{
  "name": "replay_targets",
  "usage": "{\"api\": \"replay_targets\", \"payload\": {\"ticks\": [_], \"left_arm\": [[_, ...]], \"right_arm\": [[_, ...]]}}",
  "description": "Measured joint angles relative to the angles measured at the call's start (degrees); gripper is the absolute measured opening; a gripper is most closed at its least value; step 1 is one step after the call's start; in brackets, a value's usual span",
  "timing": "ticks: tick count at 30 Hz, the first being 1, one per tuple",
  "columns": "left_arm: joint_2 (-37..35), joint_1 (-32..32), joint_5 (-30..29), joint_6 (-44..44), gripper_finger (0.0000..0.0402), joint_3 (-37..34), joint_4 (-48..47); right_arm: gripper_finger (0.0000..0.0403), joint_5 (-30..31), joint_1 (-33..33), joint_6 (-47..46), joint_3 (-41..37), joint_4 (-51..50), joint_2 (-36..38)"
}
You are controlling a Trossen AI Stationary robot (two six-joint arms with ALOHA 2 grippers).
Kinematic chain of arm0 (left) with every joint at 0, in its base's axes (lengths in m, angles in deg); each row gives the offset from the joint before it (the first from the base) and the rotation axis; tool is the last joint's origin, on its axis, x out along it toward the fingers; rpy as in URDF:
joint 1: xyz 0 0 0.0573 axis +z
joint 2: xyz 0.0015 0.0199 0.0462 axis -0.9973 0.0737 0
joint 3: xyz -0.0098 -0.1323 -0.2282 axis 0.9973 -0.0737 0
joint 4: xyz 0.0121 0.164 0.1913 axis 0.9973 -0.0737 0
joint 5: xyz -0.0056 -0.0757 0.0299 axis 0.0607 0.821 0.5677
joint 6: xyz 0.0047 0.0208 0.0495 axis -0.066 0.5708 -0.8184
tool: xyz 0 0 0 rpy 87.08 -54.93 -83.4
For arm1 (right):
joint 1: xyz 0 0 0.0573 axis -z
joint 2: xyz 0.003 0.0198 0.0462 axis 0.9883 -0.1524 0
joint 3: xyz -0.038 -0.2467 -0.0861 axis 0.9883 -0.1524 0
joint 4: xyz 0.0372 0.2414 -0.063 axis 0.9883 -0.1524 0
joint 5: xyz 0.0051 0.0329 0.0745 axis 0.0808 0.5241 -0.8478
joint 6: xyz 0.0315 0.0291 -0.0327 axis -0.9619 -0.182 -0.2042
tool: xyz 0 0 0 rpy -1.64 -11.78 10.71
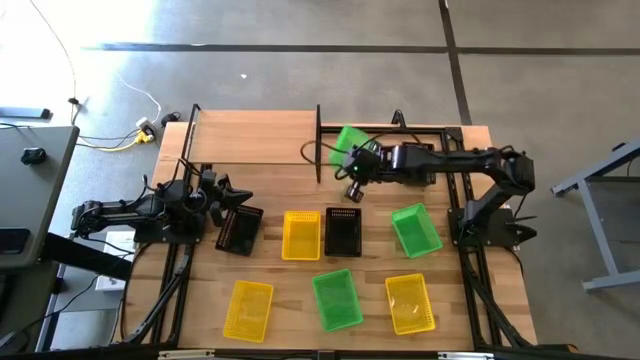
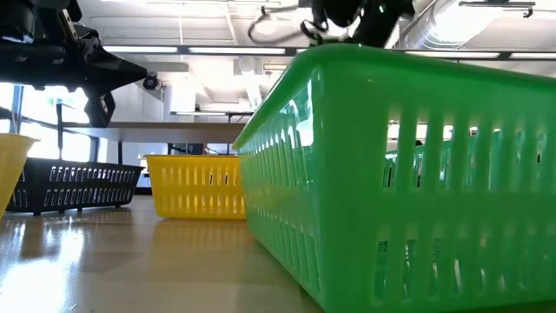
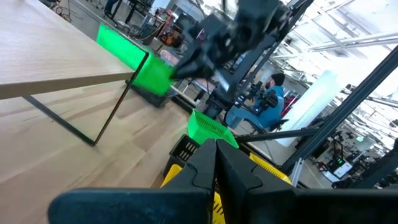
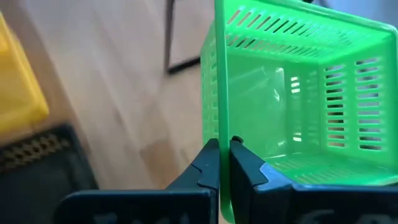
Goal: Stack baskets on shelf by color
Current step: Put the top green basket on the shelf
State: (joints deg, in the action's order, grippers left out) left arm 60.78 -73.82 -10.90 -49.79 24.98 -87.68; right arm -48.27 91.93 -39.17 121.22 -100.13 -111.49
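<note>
Slatted tabletop point(image 1: 270, 255), high view: right gripper point(image 1: 352, 160) carries a green basket point(image 1: 350, 140) by the shelf point(image 1: 255, 135), basket at its 12 o'clock. Right wrist view: fingers point(image 4: 208, 165) clamp the basket's wall. Left gripper point(image 1: 228, 196) closed, idle, table's 9 o'clock.

- The place was a robotics lab or workshop in a large industrial hall.
- A bare concrete floor point(image 1: 280, 70) crossed by dark seams surrounded the wooden table point(image 1: 260, 135).
- Loose cables point(image 1: 110, 140) ran over the floor to a yellow plug point(image 1: 147, 135).
- Overhead hung exposed ducts point(image 2: 469, 26) and rows of strip lights point(image 2: 217, 49).
- Behind, a seated person in a blue top point(image 3: 268, 99) worked among metal frames and other benches.
</note>
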Motion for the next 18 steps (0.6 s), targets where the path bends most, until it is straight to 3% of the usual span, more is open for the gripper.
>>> {"api": "replay_targets", "payload": {"ticks": [5,10,14,18], "left_arm": [[0.0,-0.01,-0.01,-0.83,0.0,0.0,-0.03],[0.01,-0.01,-0.01,-0.87,0.0,0.02,-0.04],[0.02,-0.01,-0.01,-1.01,0.0,0.02,-0.03],[0.01,-0.01,-0.01,-1.01,0.0,0.01,-0.03]], "right_arm": [[0.0001,5.65,0.52,4.17,8.35,-1.94,-0.07],[0.0,7.4,1.83,12.48,14.69,-0.15,-0.11],[0.0,6.98,2.66,19.69,17.49,4.41,-0.11],[0.0,0.63,2.82,27.9,17.91,11.78,-0.14]]}}
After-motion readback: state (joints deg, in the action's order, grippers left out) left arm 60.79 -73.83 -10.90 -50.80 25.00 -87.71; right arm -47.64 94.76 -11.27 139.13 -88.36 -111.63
